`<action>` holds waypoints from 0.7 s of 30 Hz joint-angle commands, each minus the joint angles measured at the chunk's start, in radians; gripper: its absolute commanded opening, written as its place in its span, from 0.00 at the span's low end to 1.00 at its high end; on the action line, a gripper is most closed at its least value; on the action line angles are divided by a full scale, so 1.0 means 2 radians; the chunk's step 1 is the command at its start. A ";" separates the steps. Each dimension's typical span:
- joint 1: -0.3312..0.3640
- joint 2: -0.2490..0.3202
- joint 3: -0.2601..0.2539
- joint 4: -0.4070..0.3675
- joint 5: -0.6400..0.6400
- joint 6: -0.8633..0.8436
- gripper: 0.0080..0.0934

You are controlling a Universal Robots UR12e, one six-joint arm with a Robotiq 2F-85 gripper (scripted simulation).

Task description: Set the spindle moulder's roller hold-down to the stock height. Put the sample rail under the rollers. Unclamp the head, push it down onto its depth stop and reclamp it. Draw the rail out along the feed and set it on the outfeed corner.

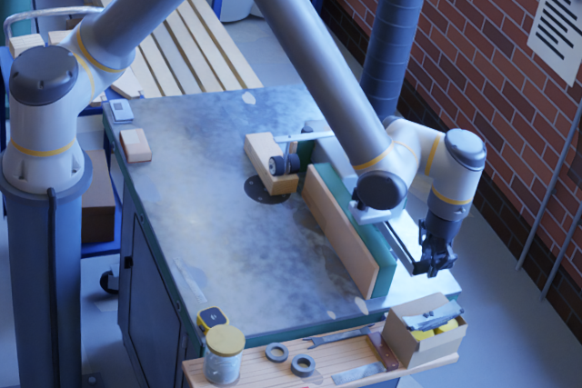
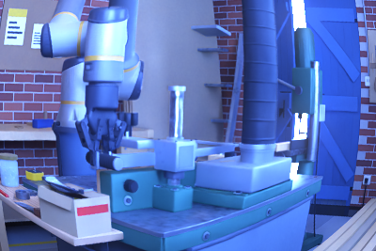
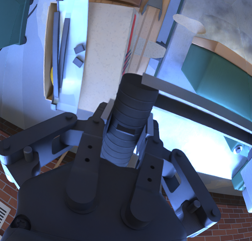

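The hold-down head [image 2: 175,154] is largely hidden behind my forearm in the side camera. My gripper [image 1: 435,265] [image 2: 101,150] [image 3: 128,130] is behind the fence at the table's near right corner, and its fingers are closed on either side of the ribbed dark grip of the clamp lever [image 3: 131,111] [image 2: 109,160]. The lever's grey bar [image 1: 399,245] [image 3: 199,104] runs back toward the head and its upright column [image 2: 177,110]. The wooden sample rail [image 1: 270,163] lies on the table under the dark rollers [image 1: 283,164], across the round spindle opening [image 1: 263,190].
A ribbed extraction hose [image 1: 392,31] [image 2: 259,58] rises along the brick wall behind the table. The wood-faced green fence [image 1: 345,229] runs down the right side. A shelf at the near edge carries a cardboard box [image 1: 423,330], two rings [image 1: 290,358], a spanner and a jar [image 1: 224,353].
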 commanded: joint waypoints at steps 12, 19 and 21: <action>0.000 0.003 0.005 -0.002 0.000 0.000 0.00; 0.000 0.003 0.006 -0.003 0.000 0.000 0.00; 0.000 0.003 0.007 -0.004 0.000 0.000 0.00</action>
